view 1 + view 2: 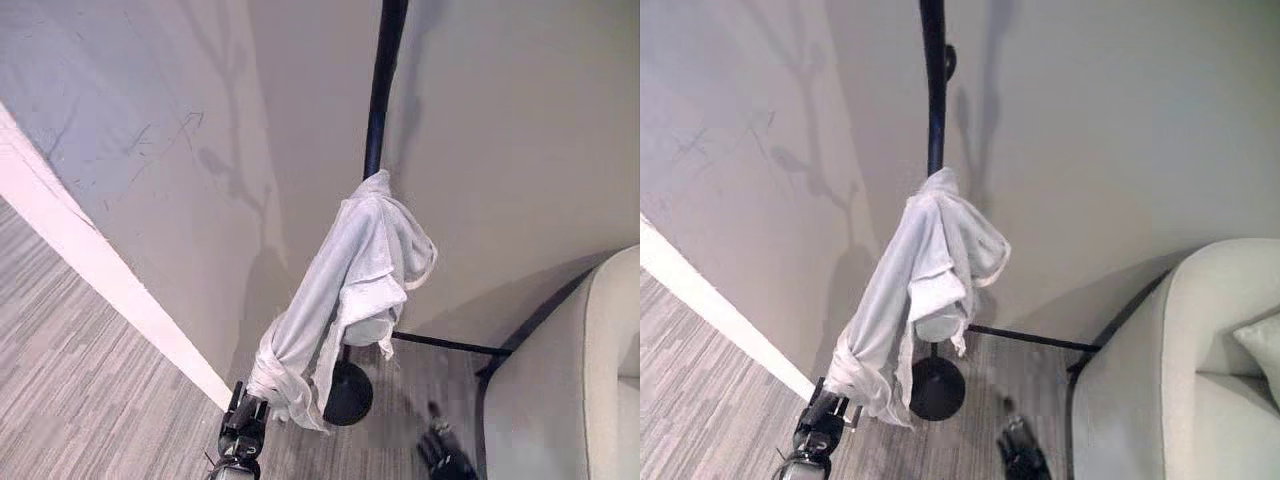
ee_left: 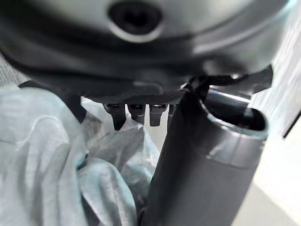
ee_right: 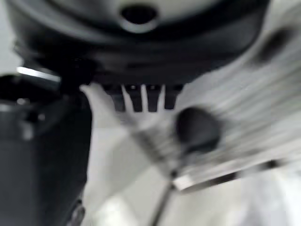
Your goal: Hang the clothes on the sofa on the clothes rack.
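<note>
Left hand fingers are spread beside the white garment. It drapes from beside them up onto the black rack pole, beside the sofa. Hanging looks nearly done; next, move away cleanly. Right hand is moving fast, fingers spread.

Grey striped carpet floor, white vertical corner edge on beige wall

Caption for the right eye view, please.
White garment draped on the black clothes rack, its lower end hanging by the open left robot hand; sofa at right.
</note>
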Tool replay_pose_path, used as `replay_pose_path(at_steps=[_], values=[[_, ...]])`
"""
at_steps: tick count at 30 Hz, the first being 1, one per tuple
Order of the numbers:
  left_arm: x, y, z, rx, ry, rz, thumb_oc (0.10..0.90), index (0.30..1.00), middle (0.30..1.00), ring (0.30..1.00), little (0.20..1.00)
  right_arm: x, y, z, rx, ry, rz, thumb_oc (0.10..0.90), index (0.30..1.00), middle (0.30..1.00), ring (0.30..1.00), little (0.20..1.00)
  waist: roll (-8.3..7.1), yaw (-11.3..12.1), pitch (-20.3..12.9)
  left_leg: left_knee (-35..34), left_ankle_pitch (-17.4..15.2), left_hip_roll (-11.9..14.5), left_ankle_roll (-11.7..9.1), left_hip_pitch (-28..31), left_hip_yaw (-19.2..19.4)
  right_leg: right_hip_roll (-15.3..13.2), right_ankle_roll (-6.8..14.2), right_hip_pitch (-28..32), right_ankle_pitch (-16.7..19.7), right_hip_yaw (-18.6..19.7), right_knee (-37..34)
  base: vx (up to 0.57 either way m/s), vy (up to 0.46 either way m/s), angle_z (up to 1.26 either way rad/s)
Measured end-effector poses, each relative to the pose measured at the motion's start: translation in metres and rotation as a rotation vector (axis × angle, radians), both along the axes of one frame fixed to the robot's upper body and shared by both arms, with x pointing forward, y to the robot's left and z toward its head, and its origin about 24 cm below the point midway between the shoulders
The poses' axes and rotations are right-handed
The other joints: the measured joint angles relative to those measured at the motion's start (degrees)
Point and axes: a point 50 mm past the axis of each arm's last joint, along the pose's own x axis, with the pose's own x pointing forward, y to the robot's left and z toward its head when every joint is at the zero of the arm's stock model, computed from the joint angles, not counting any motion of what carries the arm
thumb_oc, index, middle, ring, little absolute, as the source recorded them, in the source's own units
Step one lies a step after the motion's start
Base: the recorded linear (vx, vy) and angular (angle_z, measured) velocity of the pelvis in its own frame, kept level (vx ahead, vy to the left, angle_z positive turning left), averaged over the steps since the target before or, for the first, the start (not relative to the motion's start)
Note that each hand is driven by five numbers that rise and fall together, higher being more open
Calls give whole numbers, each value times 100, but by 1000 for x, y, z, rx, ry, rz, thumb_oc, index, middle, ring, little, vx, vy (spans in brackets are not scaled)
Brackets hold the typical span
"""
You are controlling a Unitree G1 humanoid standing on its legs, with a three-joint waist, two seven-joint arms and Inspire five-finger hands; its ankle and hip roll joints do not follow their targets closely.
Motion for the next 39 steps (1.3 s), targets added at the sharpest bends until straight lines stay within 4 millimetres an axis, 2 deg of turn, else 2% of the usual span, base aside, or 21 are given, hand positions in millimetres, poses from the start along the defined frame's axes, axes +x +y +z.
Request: replay_pose_path(at_steps=[1, 2, 4, 5, 6, 7, 8, 9, 10, 12, 13, 14, 16, 19, 21, 25, 28, 30, 32, 35, 39], values=[[-6, 1, -5, -11, 43, 12, 800, 900, 900, 900, 900, -11, -4, -4, 0, 55, -62, 800, 900, 900, 900, 900, -34, 16, 0, 1, -1, -6, -1, 29, -14, -8, 14, 74, -27, -41, -1, 56, -69, 21], [-8, 0, -9, -26, 68, 21, 800, 900, 900, 900, 900, -18, 1, -10, 25, 108, -92, 800, 900, 900, 900, 900, -86, 88, 4, 1, -18, -3, -24, 39, -66, 0, 15, 106, -51, -60, -1, 41, -64, 28], [-8, -4, -11, -48, 94, 44, 800, 900, 900, 900, 900, -25, 1, -15, 56, 226, -130, 800, 900, 900, 900, 900, -161, 272, -74, 3, -38, 1, -78, 60, -218, 12, -33, 124, -138, -205, -1, 23, -39, 33], [-17, 3, -9, -2, 100, 14, 800, 900, 900, 900, 900, -7, -2, -5, 51, 101, -111, 800, 900, 900, 900, 900, -149, 240, -55, 4, -9, 28, -54, 44, -197, 41, -47, 132, -130, -205, 1, 12, -52, 13], [-13, 3, -5, 21, 100, -17, 800, 900, 900, 900, 900, -1, -4, -3, 43, 77, -100, 800, 900, 900, 900, 900, -162, 233, -44, 6, -7, 33, -59, 93, -212, 47, -59, 182, -141, -224, 0, -15, -36, 3], [12, 9, 49, 237, -147, -310, 800, 900, 900, 900, 900, 23, -13, 10, 7, -25, -35, 800, 900, 900, 900, 900, -157, 243, 206, 5, 30, 58, -106, 56, -231, 69, -121, 159, -104, -245, 1, -42, -46, 10], [18, 9, 65, 281, -222, -371, 800, 900, 900, 900, 900, 25, -17, 13, -7, -42, -29, 800, 900, 900, 900, 900, -143, 266, 254, 5, 41, 57, -121, 54, -234, 68, -122, 164, -100, -255, 2, -42, -47, 29], [28, 29, 154, 634, -559, -707, 800, 900, 900, 900, 900, 20, -47, 17, -93, -30, -27, 800, 900, 900, 900, 900, 22, 376, 301, 4, 55, 43, -143, 34, -338, 61, -71, 249, -143, -377, 1, -56, -74, 32], [30, 40, 189, 780, -686, -753, 800, 900, 900, 900, 900, 7, -60, 16, -122, 12, -66, 800, 900, 900, 900, 900, 170, 459, 310, 4, 54, 34, -145, 29, -370, 55, -46, 249, -159, -425, 2, -44, -63, 41], [36, 49, 192, 831, -711, -675, 800, 900, 900, 900, 900, -4, -70, 17, -144, 43, -91, 800, 900, 900, 900, 900, 309, 504, 296, 5, 55, 12, -142, 40, -476, 40, -31, 265, -171, -500, 2, -43, -42, 22], [42, 59, 175, 828, -656, -548, 800, 900, 900, 900, 900, -9, -64, 14, -126, 61, -72, 800, 900, 900, 900, 900, 399, 553, 260, 5, 60, 23, -143, 75, -474, 48, -29, 290, -172, -508, 2, -47, -26, 7], [43, 60, 164, 806, -620, -529, 800, 900, 900, 900, 900, -9, -57, 12, -108, 60, -55, 800, 900, 900, 900, 900, 401, 559, 253, 4, 67, 37, -154, 77, -474, 58, -29, 291, -179, -514, 2, -37, -17, -4], [38, 62, 145, 766, -541, -575, 800, 900, 900, 900, 900, -2, -44, 10, -77, 38, -1, 800, 900, 900, 900, 900, 365, 513, 256, 5, 96, 65, -190, 51, -474, 81, -47, 261, -184, -515, 1, -17, -4, -2], [22, 61, 122, 674, -441, -649, 800, 900, 900, 900, 900, 0, -37, 8, -56, 33, 21, 800, 900, 900, 900, 900, 344, 426, 277, 3, 107, 62, -190, 30, -480, 81, -54, 258, -180, -521, 0, -59, -7, 1], [6, 75, 118, 565, -406, -823, 800, 900, 900, 900, 900, -2, -36, 7, -49, 41, 45, 800, 900, 900, 900, 900, 248, 403, 309, 5, 107, 62, -189, 39, -478, 79, -55, 255, -180, -519, 1, -40, 1, 0], [-19, 108, 123, 551, -253, -1107, 800, 900, 900, 900, 900, -10, -35, 6, -34, 56, 79, 800, 900, 900, 900, 900, 225, 428, 279, 6, 107, 43, -188, 91, -482, 65, -62, 304, -175, -521, 0, -18, -2, 2], [-35, 126, 132, 526, -175, -1190, 800, 900, 900, 900, 900, -18, -36, 6, -32, 69, 101, 800, 900, 900, 900, 900, 383, 430, 230, 2, 102, 32, -188, 130, -486, 53, -48, 349, -184, -517, -38, 0, 0, 0], [-38, 121, 131, 466, -211, -1175, 800, 900, 900, 900, 900, -27, -35, 5, -25, 89, 120, 800, 900, 900, 900, 900, 474, 466, 160, 1, 102, 37, -189, 151, -500, 58, -49, 363, -185, -525, -37, -15, -15, 2], [-38, 113, 128, 419, -242, -1155, 800, 900, 900, 900, 900, -32, -34, 3, -22, 111, 130, 800, 900, 900, 900, 900, 486, 465, 105, -1, 102, 46, -190, 114, -501, 70, -60, 369, -177, -524, -31, -38, -31, 0], [-37, 100, 134, 350, -317, -1181, 800, 900, 900, 900, 900, -42, -32, 0, -13, 153, 154, 800, 900, 900, 900, 900, 448, 497, 15, -28, 78, 67, -221, 100, -502, 88, -76, 348, -169, -524, -2, -7, -12, 0], [-38, 106, 149, 389, -284, -1300, 800, 900, 900, 900, 900, -46, -32, 0, -15, 163, 169, 800, 900, 900, 900, 900, 348, 500, -17, -26, 81, 76, -219, 21, -500, 101, -108, 294, -141, -520, 1, -17, -28, -1]])
